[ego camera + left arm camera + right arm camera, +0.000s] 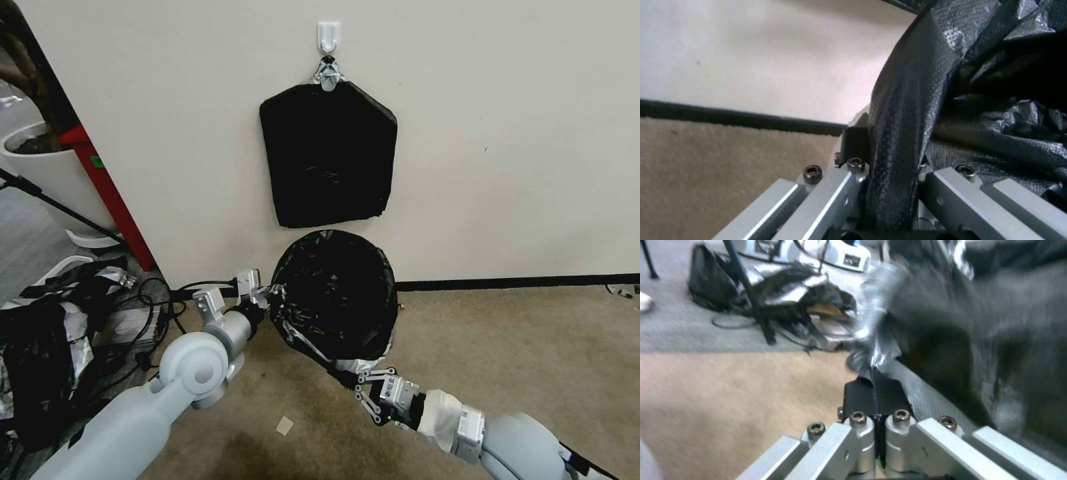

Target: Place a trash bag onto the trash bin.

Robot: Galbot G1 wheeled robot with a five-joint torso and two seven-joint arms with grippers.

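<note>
The trash bag [333, 297] is held stretched open above the carpet [507, 360], just in front of the wall [520, 133], its mouth a wide round ring facing the head camera. Its inside is seen as glossy, crumpled black film; nothing can be made out within it. Silvery-grey reverse film is turned out along the lower edge. The bag is gripped at two points of its rim. At the rim's left side the left gripper [267, 293] is held around a fold of the film; in the left wrist view the film [902, 133] is seen running between the two fingers, which are partly open with a clear gap between them. At the rim's lower edge the right gripper [352, 381] is held; in the right wrist view its black pads [873, 396] are pressed together with the bag's edge [889, 356] pinched between them.

Directly above the bag, a flat five-sided black pad of bags [327, 157] is hung from a white wall hook [329, 35] by a metal clip. At the far left a black-and-silver plastic heap [47, 333] and cables [150, 313] are strewn on the floor, and a big white plant pot [47, 170] with soil in it is stood behind a red post [110, 193]. No legible writing or labels can be made out.
</note>
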